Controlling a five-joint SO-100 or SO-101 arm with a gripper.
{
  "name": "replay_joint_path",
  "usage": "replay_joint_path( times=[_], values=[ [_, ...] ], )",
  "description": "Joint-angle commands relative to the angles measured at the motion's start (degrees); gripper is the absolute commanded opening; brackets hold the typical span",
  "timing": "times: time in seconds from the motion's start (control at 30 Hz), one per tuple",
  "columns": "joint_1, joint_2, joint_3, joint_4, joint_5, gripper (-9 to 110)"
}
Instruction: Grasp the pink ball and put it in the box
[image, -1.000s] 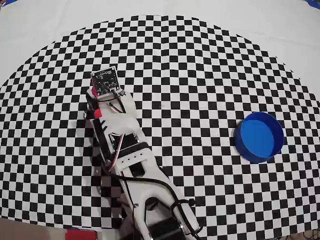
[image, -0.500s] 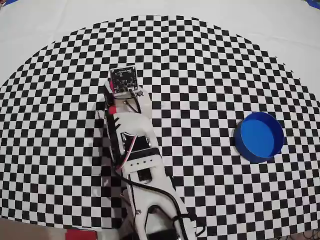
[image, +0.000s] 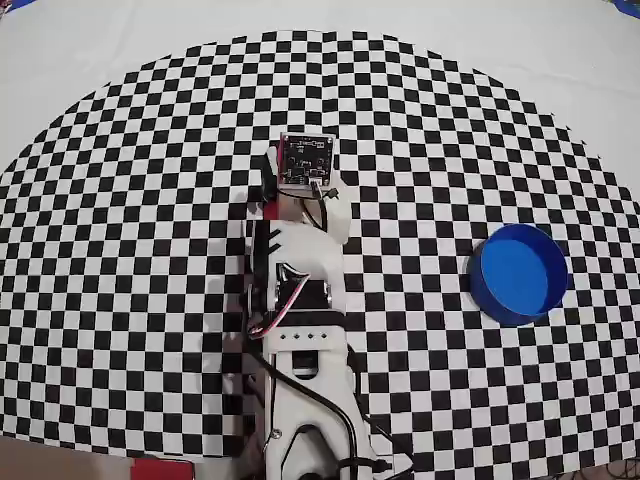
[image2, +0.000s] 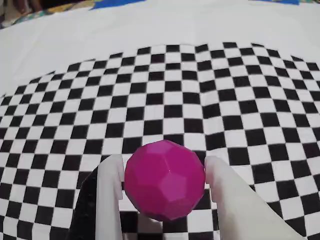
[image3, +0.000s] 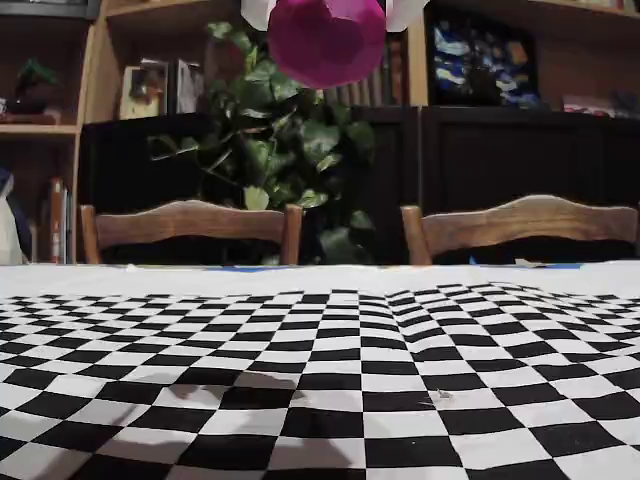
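End effector (image2: 164, 172) aloft over checkered cloth (image2: 165, 100), pink ball (image2: 164, 186) between fingers

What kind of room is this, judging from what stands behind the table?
Probably a home dining or living room. Behind the checkered tablecloth stand two wooden chairs, a leafy houseplant and wooden shelves holding books and small items.

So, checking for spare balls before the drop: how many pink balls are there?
1. The pink ball sits clamped in the tool, high above the checkered cloth; none lies elsewhere.
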Motion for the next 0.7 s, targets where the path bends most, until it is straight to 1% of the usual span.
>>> replay_joint_path(
  times=[0.0, 0.23, 0.67],
  values=[
    [1.76, 2.37, 0.09, 0.26, -0.44, 0],
    [6.42, 4.83, 0.88, 1.93, -0.44, 0],
    [19.07, 8.70, 1.14, 3.34, -0.35, 0]
  ],
)
